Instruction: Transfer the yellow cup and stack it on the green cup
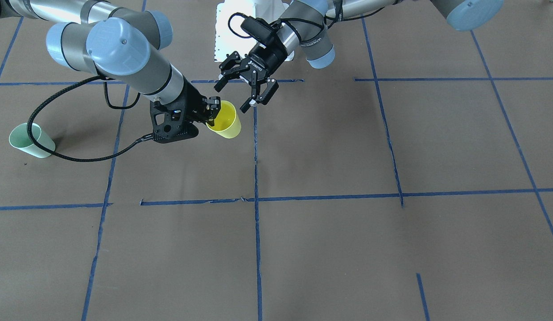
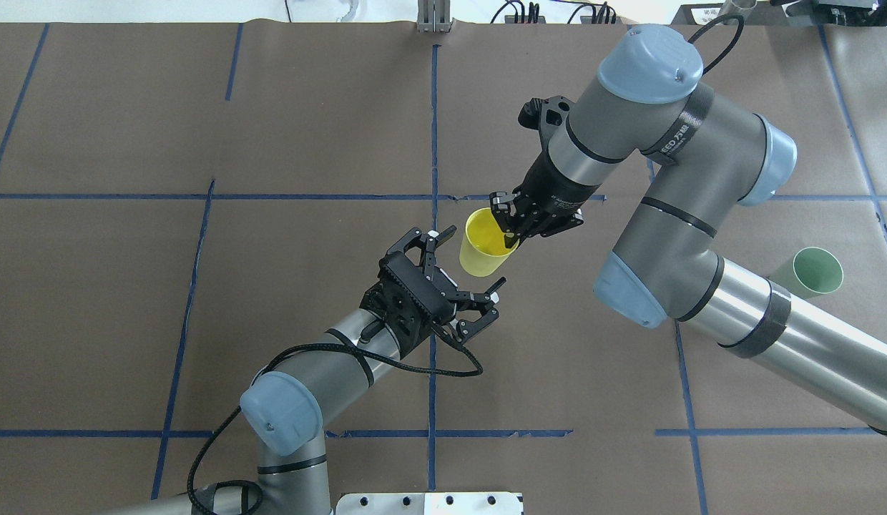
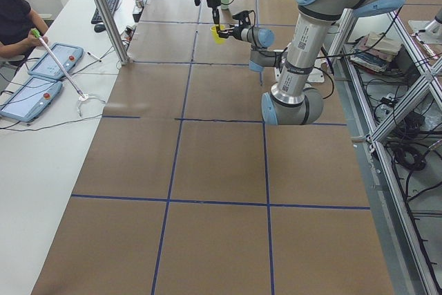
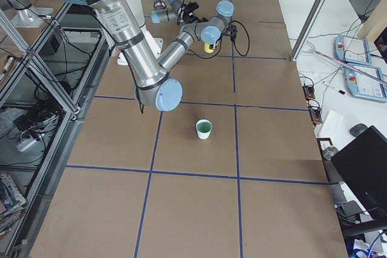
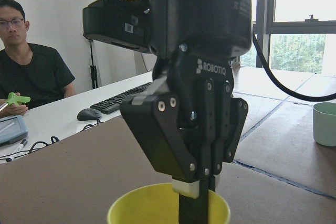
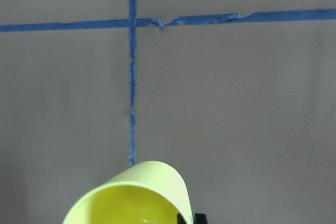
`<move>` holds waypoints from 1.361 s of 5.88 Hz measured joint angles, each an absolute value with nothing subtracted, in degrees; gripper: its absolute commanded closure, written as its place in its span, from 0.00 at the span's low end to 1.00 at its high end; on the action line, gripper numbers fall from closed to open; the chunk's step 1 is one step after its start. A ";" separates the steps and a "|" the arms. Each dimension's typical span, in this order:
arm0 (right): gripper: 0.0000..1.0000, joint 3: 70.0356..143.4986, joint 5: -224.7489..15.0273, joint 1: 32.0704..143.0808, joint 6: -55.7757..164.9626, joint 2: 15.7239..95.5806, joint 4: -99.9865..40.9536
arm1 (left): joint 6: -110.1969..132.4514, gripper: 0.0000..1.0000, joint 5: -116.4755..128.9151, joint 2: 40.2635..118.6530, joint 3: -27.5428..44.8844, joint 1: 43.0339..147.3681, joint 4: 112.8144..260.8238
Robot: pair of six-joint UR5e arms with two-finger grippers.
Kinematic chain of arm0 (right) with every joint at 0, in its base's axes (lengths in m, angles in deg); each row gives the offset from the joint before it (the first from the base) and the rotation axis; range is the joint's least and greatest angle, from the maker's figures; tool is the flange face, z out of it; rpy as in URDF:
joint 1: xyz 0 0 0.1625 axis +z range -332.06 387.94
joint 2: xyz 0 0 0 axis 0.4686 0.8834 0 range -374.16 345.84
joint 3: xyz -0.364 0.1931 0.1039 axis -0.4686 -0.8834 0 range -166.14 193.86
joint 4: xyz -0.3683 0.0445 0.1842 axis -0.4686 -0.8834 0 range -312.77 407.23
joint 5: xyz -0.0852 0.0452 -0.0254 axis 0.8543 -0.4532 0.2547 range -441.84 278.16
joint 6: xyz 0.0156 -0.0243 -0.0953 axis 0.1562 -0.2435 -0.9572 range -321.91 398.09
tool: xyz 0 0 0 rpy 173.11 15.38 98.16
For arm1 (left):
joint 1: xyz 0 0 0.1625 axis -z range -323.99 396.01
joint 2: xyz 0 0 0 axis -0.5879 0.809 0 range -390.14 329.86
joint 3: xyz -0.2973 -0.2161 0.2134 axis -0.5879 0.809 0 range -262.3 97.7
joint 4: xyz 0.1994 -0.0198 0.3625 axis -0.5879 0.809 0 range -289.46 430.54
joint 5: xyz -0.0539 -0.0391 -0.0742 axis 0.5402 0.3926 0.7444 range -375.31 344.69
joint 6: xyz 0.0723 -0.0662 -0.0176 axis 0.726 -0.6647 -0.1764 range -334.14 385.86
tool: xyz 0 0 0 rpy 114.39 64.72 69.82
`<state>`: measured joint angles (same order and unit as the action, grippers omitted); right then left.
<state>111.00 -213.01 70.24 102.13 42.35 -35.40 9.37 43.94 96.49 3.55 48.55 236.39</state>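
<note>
Looming closest in the left wrist view, the right gripper (image 5: 194,190) fills most of the picture. Its fingers are drawn narrow and pinch the rim of the yellow cup (image 5: 163,207), one finger inside the mouth and one outside the wall. From that camera I only get the cup's upper rim at the bottom edge.

The overhead and front-facing views give me the whole cup: it hangs tilted from the right gripper near the middle of the table (image 1: 325,249), beside a crossing of the blue tape lines (image 1: 257,232). The left side view shows it held up off the surface.

The left gripper (image 1: 232,97) holds nothing. Its fingers are spread wide and sit just beside the yellow cup, on the side away from the right gripper. I cannot tell whether a fingertip brushes the cup wall.

The right wrist view shows me only the yellow cup's mouth and part of its side wall, a sliver of black finger and tape beneath.

The green cup (image 4: 204,129) stands upright on the table, mouth up, well apart from both grippers on the robot's right side. The right side view shows it alone inside one tape square; overhead, the right arm partly hides it.

An operator (image 5: 31,77) sits behind the table in the left wrist view.
</note>
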 measured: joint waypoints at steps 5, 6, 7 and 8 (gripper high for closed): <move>0.99 128.28 -210.42 89.21 101.82 72.05 -35.69 | 7.77 0.00 43.57 96.65 3.70 48.78 236.54; 0.99 130.93 -210.41 92.62 100.38 78.46 -35.51 | 6.48 0.00 43.51 96.68 3.73 49.00 236.54; 0.98 131.88 -210.57 94.38 97.93 83.78 -35.43 | 5.80 0.00 43.49 96.73 3.72 49.09 236.50; 0.98 131.86 -210.68 94.88 96.21 87.01 -35.40 | 5.17 0.00 43.49 96.76 3.68 49.08 236.48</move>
